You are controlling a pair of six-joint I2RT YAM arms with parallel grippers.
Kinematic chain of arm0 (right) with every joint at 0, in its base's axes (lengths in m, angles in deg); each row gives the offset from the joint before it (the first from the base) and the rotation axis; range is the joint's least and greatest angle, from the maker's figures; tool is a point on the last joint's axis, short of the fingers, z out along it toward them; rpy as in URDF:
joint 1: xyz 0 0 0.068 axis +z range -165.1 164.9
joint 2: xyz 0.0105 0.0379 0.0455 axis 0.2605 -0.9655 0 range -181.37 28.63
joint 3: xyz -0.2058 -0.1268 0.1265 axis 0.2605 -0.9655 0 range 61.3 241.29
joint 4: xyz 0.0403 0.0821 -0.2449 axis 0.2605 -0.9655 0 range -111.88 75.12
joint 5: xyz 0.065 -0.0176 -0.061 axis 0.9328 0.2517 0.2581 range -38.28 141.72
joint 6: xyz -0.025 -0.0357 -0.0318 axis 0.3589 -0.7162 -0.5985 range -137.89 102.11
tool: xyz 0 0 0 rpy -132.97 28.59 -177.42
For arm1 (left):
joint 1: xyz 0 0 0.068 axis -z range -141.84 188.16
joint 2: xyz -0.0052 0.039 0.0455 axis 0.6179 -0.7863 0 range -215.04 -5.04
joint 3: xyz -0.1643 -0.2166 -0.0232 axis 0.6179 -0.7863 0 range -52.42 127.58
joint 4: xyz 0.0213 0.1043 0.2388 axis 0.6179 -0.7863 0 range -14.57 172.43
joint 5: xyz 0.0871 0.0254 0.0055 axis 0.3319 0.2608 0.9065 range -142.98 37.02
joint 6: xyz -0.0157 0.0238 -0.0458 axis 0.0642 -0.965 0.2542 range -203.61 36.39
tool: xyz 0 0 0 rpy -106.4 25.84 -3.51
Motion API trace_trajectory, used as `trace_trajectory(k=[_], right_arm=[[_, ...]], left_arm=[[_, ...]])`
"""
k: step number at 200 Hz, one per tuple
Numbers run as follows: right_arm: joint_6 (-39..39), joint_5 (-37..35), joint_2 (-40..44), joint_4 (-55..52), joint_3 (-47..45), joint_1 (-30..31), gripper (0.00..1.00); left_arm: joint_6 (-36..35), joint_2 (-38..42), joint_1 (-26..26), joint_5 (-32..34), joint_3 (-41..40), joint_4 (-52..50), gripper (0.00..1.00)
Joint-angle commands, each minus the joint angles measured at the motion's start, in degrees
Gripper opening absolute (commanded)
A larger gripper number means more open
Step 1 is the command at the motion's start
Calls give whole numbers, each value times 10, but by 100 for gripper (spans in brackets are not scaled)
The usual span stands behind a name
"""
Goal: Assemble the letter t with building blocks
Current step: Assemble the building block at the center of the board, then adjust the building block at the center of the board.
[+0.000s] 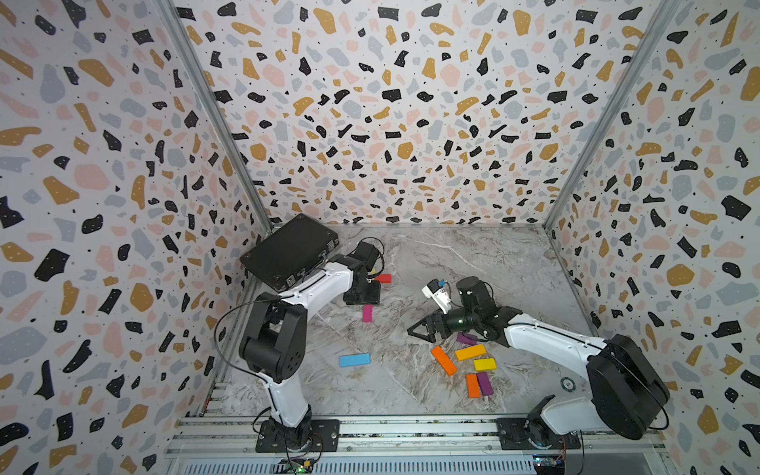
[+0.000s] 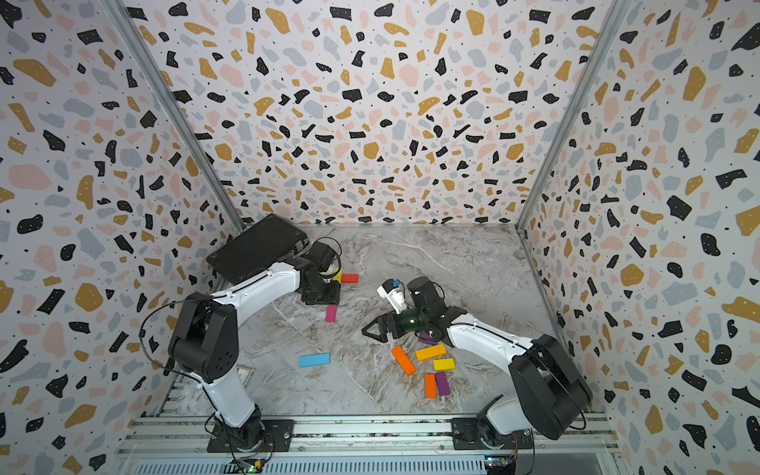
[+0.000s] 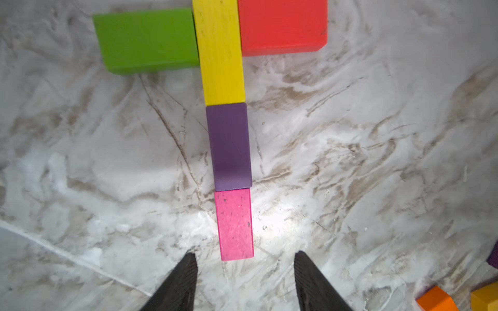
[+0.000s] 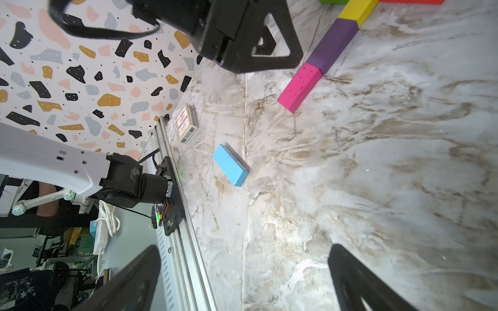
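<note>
In the left wrist view a long yellow block [image 3: 219, 51], a purple block [image 3: 230, 146] and a pink block [image 3: 235, 224] lie end to end in a line. A green block [image 3: 147, 40] and a red block [image 3: 283, 25] flank the yellow one. My left gripper [image 3: 244, 258] is open just short of the pink block's near end, with nothing between its fingers. In a top view it hangs over that line [image 1: 362, 294], hiding the purple block. My right gripper [image 1: 415, 329] hovers open and empty over the middle of the table. A blue block [image 1: 354, 360] lies alone.
Loose blocks lie under the right arm: orange [image 1: 443, 360], amber [image 1: 471, 352], yellow [image 1: 484, 364], orange [image 1: 472, 385], purple [image 1: 485, 383]. A black case [image 1: 288, 251] leans in the back left corner. A small printed box [image 4: 186, 123] lies by the front rail.
</note>
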Motion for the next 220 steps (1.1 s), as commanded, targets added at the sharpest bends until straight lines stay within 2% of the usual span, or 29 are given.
trace_trajectory(k=[1, 46, 151, 220], right_arm=[[-4, -5, 28, -9, 1, -2, 99], [2, -10, 53, -9, -22, -2, 99], [2, -4, 39, 5, -24, -2, 99], [2, -2, 36, 8, -23, -2, 99]], left_arm=[[-4, -11, -4, -20, -32, -11, 56], [10, -20, -2, -11, -69, 28, 56], [11, -78, 3, 12, -39, 43, 58], [11, -99, 5, 14, -14, 41, 51]])
